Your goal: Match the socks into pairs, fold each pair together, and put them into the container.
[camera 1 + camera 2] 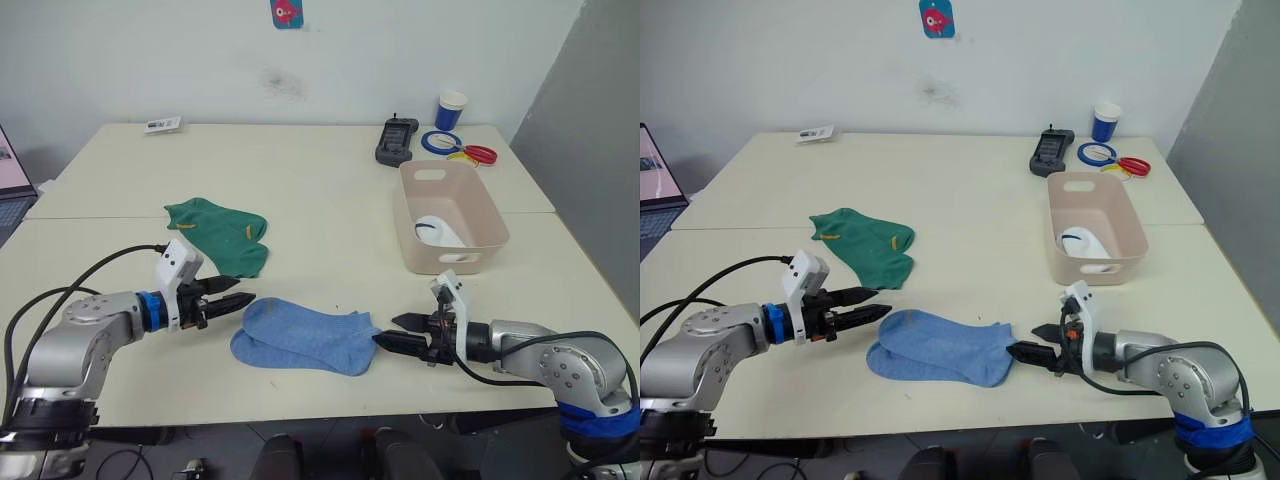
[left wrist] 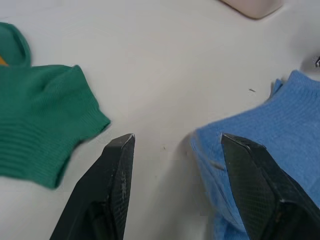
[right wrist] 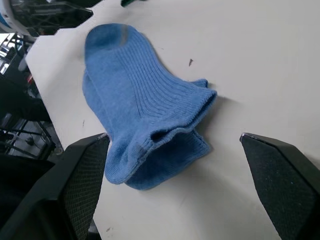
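Note:
Two light blue socks (image 1: 300, 338) lie stacked as a pair near the table's front edge. My left gripper (image 1: 238, 294) is open at their left end, its fingertips just short of the toe (image 2: 260, 150). At the cuff end (image 3: 165, 125) on the right, my right gripper (image 1: 393, 333) is open and holds nothing. Two dark green socks (image 1: 222, 233) with a yellow mark lie overlapped behind the left gripper. The pink-beige container (image 1: 448, 215) stands at the right with a white folded pair (image 1: 440, 230) inside.
A black handheld device (image 1: 396, 140), a blue-and-white paper cup (image 1: 451, 110) and coloured rings (image 1: 458, 147) sit at the back right. A small card (image 1: 162, 124) lies at the back left. A laptop (image 1: 10, 185) edges the far left.

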### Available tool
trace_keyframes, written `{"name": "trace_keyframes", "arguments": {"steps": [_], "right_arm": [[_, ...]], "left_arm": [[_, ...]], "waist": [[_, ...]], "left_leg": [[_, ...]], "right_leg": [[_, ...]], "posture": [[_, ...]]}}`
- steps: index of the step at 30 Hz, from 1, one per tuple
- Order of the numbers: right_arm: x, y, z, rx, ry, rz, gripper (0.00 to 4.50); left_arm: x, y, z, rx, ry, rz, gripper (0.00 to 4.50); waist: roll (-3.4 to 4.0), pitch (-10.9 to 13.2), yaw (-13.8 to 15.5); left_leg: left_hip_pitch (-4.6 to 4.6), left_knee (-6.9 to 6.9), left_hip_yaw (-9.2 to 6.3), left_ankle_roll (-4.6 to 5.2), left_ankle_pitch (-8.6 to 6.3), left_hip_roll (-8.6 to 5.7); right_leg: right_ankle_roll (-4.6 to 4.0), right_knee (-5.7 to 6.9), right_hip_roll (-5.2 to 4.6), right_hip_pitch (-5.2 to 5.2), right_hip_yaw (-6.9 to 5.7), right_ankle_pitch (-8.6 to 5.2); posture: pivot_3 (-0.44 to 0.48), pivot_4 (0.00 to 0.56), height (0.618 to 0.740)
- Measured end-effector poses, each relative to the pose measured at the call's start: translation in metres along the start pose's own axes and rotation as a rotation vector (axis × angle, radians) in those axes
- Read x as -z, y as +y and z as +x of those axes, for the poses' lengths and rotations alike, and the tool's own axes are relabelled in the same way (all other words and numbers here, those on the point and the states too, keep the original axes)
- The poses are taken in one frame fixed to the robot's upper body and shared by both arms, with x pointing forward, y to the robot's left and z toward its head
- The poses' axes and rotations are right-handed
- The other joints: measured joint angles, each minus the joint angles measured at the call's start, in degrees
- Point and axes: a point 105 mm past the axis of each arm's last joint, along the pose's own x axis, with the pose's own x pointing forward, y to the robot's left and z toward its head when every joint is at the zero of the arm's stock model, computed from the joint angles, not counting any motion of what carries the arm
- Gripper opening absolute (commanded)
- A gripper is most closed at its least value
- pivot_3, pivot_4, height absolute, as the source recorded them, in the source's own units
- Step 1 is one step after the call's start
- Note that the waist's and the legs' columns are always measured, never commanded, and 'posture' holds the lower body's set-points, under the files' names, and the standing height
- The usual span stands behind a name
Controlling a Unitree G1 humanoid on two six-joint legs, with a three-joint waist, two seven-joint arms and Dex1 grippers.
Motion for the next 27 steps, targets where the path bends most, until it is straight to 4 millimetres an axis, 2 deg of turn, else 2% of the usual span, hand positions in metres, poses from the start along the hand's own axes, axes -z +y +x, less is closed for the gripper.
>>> {"name": "trace_keyframes", "arguments": {"steps": [5,10,13,16,23,24,27], "right_arm": [[-0.004,0.009,0.007,-0.036,-0.020,0.087,4.50],[-0.005,0.007,0.012,0.007,0.018,0.149,4.50],[-0.002,0.004,0.013,0.029,0.038,0.165,3.90],[-0.001,0.002,0.013,0.040,0.044,0.175,2.90],[-0.009,0.004,0.019,0.026,0.033,0.178,0.38],[-0.011,0.004,0.019,0.027,0.030,0.176,0.04],[-0.014,0.005,0.018,0.014,0.024,0.170,0.04]], "left_arm": [[0.008,-0.003,0.018,0.057,0.071,0.008,2.83],[0.022,-0.011,0.028,0.122,0.131,0.024,2.83],[0.023,-0.012,0.028,0.129,0.135,0.027,2.87],[0.023,-0.011,0.027,0.128,0.135,0.034,2.32],[0.025,-0.012,0.025,0.124,0.128,0.013,0.01],[0.025,-0.013,0.023,0.122,0.125,0.008,0.00],[0.020,-0.014,0.018,0.102,0.090,-0.008,0.00]], "waist": [[0.00,0.00,-0.32],[0.00,0.00,-0.56],[0.00,0.00,-0.56],[0.00,0.00,-0.57],[0.00,0.00,-0.67],[0.00,0.00,-0.67],[0.00,0.00,-0.68]], "left_leg": [[-0.05,0.01,-0.02,0.00,0.00,0.05],[-0.08,0.00,-0.04,0.00,0.00,0.08],[-0.08,0.00,-0.03,0.01,0.00,0.07],[-0.07,0.00,-0.02,0.01,0.00,0.07],[-0.10,-0.01,-0.02,0.01,0.00,0.08],[-0.11,-0.01,-0.03,0.01,0.00,0.08],[-0.13,-0.02,-0.04,0.01,0.00,0.10]], "right_leg": [[0.00,0.05,0.07,-0.07,0.02,0.01],[0.00,0.06,0.07,-0.11,0.01,0.01],[0.00,0.05,0.07,-0.10,0.03,0.01],[0.00,0.05,0.07,-0.10,0.03,0.01],[0.01,0.04,0.09,-0.13,0.03,0.01],[0.01,0.04,0.08,-0.13,0.02,0.01],[0.01,0.04,0.06,-0.16,0.02,0.01]], "posture": [[0.000,0.150,0.740],[0.000,0.150,0.740],[0.000,0.150,0.740],[0.000,0.150,0.740],[0.000,0.150,0.740],[0.000,0.150,0.740],[0.000,0.150,0.740]]}}
